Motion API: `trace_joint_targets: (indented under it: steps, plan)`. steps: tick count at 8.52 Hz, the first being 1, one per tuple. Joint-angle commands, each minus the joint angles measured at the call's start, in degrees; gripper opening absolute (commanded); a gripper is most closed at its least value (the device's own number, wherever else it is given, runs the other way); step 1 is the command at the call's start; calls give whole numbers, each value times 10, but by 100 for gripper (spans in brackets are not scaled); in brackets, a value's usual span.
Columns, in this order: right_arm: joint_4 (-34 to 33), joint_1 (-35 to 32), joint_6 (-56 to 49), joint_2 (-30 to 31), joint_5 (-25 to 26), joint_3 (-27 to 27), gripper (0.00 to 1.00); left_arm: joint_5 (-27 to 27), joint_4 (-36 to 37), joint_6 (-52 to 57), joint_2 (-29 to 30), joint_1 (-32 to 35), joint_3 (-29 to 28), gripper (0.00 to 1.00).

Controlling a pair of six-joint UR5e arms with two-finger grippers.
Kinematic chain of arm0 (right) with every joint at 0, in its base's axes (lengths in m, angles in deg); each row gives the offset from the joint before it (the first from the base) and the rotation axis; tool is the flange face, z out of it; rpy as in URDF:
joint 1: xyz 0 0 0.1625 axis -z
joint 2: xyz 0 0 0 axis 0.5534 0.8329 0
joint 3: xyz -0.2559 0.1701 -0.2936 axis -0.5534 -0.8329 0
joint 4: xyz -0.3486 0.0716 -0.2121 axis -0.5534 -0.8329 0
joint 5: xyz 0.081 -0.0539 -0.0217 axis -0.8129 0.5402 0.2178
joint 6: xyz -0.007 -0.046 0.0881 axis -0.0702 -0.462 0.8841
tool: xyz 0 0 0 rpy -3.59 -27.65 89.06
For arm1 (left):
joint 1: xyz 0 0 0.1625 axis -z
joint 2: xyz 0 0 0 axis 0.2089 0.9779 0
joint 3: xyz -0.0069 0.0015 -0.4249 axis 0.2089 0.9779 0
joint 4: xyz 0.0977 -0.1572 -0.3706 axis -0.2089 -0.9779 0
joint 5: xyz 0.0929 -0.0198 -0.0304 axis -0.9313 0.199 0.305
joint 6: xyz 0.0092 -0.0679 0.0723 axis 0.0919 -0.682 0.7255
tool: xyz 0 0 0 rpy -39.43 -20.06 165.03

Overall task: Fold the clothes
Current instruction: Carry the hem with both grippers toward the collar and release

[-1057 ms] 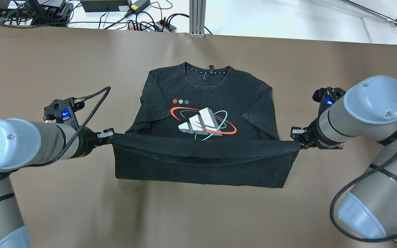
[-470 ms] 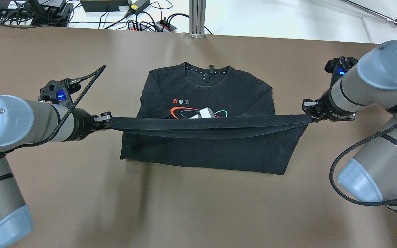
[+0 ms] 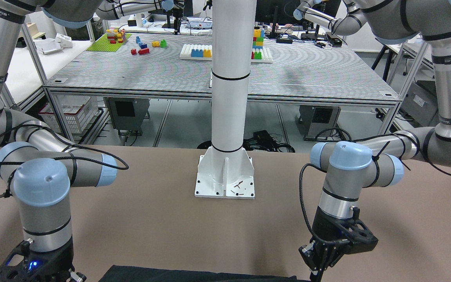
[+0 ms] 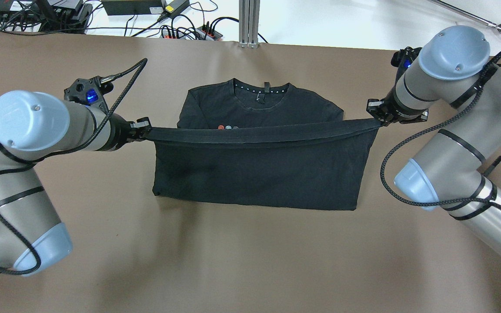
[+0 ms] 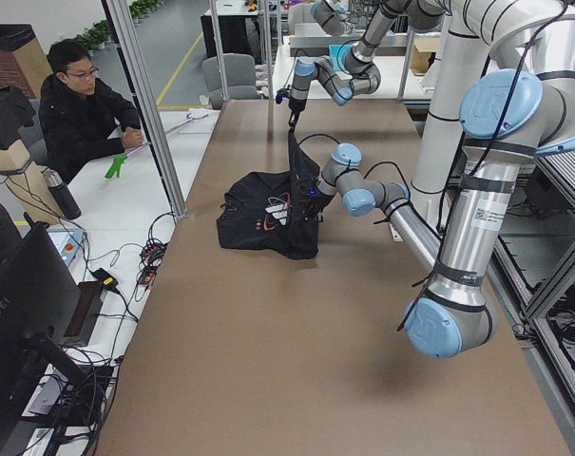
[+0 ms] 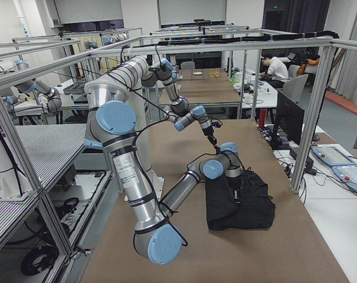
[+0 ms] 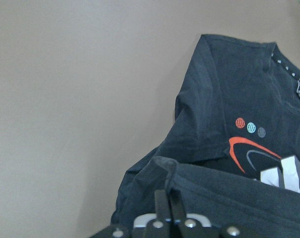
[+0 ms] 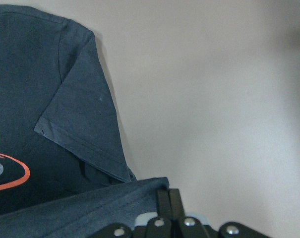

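Though well begun, not yet done: apparently midway through the first fold (a judgement from how the cloth lies). Spread near the middle of the brown table (image 4: pixel 250 261), chest up, collar toward the far edge: one black T-shirt (image 4: pixel 255 174). Lower hem held up off the table and stretched taut in a band across the chest, hiding most of the printed logo from overhead and leaving only three small dots and the collar bare. Pinched tight on the hem's left corner: left fingers (image 7: pixel 162 206). Clamped likewise on the right corner: right fingers (image 8: pixel 164 203), with no gap showing in either pair.

Left to do, probably: bringing the hem up to the shoulders, laying it down, letting go, then any further fold to make the bundle compact.

Counted: one T-shirt with two short sleeves, two arms, two pairs of fingers, one white pillar (image 3: pixel 229 78) on its base plate, one person (image 5: pixel 78 104) seated beside the table.
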Motion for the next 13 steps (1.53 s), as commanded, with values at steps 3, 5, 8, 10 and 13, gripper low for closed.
trace_joint_targets:
  steps: [3,5,8,10,13]
  plan:
    - [113,-11,-12,-57,0,-156,0,2,-9,35,96,49,-148,0]
    - [200,-10,-11,-57,4,-229,0,2,-75,35,144,52,-246,0]
    - [227,-2,-6,-60,51,-256,0,0,-238,36,188,63,-424,5]
    - [237,0,-5,-80,54,-279,16,0,-283,36,200,75,-471,18]
    - [258,2,82,-113,95,-313,61,-2,-284,36,200,81,-478,51]
